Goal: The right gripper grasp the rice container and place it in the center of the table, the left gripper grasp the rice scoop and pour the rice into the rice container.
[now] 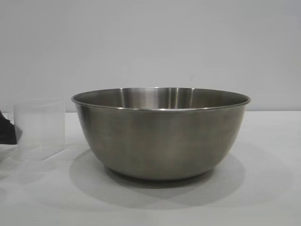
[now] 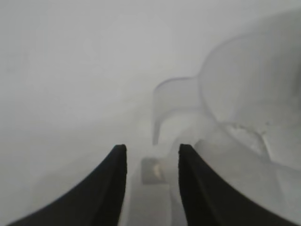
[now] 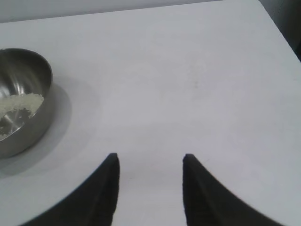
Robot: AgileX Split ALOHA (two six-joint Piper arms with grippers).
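My left hand [image 2: 153, 155], fingers apart and empty, sits at the light, slippery clear plastic measuring cup [image 1: 40, 129] standing on the desk [image 1: 263, 188] beside the steel mixing bowl [image 1: 160, 134]; its stiff side handle [image 2: 171, 101] looks the best hold.

Both tools look alike: the left tool [image 2: 153, 160] and the right tool [image 3: 150, 165] each show two matte black, curved fingers tapering to blunt tips.
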